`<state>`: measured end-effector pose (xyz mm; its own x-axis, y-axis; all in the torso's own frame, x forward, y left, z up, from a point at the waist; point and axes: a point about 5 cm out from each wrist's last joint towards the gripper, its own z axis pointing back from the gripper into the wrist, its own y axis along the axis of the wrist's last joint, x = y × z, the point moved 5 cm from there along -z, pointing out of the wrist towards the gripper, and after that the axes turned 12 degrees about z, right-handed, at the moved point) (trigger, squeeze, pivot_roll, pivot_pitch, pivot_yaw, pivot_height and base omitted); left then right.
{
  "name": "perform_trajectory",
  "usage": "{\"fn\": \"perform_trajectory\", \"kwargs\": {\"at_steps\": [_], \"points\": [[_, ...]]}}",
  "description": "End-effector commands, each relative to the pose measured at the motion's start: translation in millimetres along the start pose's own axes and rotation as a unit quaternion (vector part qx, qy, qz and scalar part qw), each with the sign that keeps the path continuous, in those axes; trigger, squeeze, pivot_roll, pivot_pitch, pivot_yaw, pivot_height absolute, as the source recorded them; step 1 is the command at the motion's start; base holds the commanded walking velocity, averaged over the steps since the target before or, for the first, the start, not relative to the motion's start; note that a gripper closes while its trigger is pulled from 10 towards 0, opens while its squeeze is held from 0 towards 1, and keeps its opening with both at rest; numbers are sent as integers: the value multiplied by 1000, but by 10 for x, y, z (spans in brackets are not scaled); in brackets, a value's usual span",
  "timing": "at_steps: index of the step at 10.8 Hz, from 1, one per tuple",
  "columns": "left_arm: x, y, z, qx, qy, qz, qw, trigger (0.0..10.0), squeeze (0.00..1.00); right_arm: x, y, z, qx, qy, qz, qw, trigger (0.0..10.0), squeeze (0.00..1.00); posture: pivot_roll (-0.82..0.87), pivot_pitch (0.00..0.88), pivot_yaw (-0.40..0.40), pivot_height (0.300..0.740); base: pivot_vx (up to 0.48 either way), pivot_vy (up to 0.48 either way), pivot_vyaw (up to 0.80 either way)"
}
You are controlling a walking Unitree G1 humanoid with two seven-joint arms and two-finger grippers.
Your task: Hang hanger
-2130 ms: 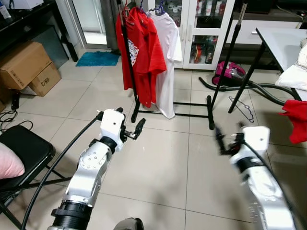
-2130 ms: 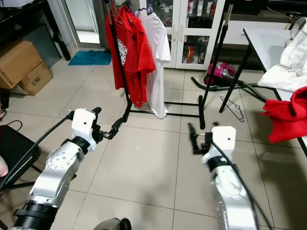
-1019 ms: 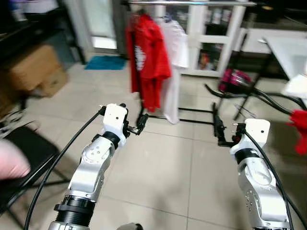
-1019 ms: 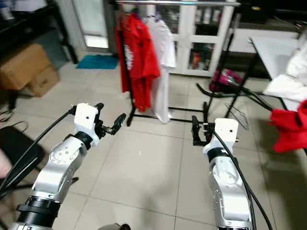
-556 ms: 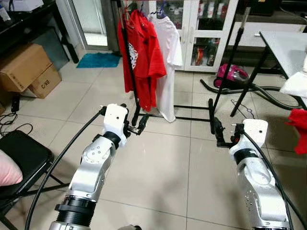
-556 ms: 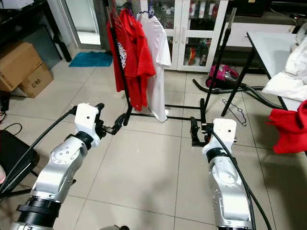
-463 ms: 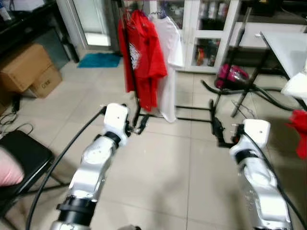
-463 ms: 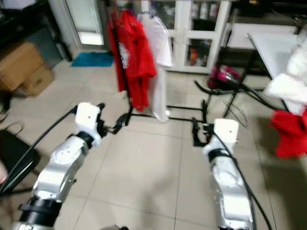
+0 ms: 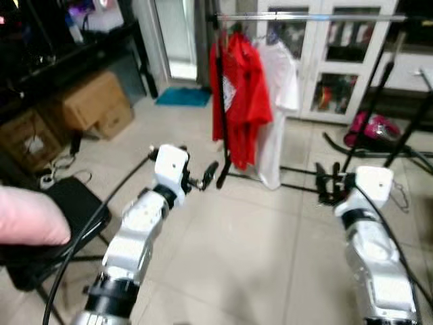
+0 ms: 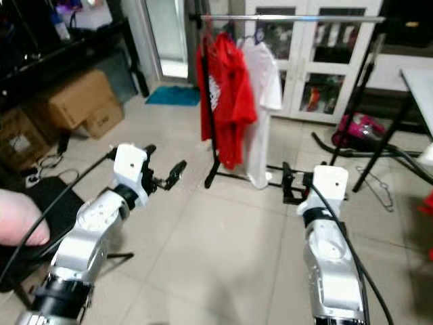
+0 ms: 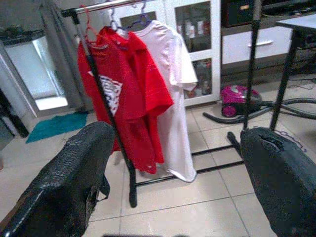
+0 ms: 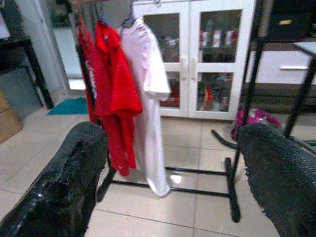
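Panning left off the tabletop, your view now centres the rack [image 10: 287, 19], yet both jaws gape empty and the hanger [image 10: 380, 183] lies on the floor by the right gripper [image 10: 289, 183]; the left gripper [image 10: 174, 172] is moving.

Glossy floor tiles [image 9: 250, 244] at lower centre, matt cloth red shirts [image 9: 238, 95] and shiny metal rail [image 9: 318, 15] above.

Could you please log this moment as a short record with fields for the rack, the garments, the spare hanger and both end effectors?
rack: black clothes rack on the tiled floor ahead
garments: two red shirts and a white shirt, all hung at the rail's left end
spare hanger: bare wire hanger lying on the floor, right of the rack
left end effector: open, empty, raised
right end effector: open, empty, raised
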<state>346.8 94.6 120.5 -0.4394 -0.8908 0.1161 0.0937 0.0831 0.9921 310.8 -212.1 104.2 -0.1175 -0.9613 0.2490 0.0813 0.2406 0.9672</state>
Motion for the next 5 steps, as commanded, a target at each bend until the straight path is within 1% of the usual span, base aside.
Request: {"fn": "perform_trajectory", "kwargs": {"at_steps": [1, 2, 3, 5], "points": [[-126, -28, 33, -12, 16, -2, 1000, 10000, 1000, -115, 55, -18, 6, 14, -11, 1000, 10000, 1000, -39, 0, 97, 740, 352, 0, 0], [-118, -34, 25, -15, 13, 0, 1000, 10000, 1000, -135, 24, -20, -6, 19, -23, 1000, 10000, 1000, -40, 0, 100, 740, 364, 0, 0], [-113, -35, 18, -16, 12, 0, 1000, 10000, 1000, -164, 17, -18, -7, 28, -28, 999, 10000, 1000, -40, 0, 100, 740, 364, 0, 0], [-100, -32, -11, -16, 9, -5, 1000, 10000, 1000, -162, -11, -21, -12, 22, -30, 999, 10000, 1000, -42, 0, 100, 740, 371, 0, 0]]}}
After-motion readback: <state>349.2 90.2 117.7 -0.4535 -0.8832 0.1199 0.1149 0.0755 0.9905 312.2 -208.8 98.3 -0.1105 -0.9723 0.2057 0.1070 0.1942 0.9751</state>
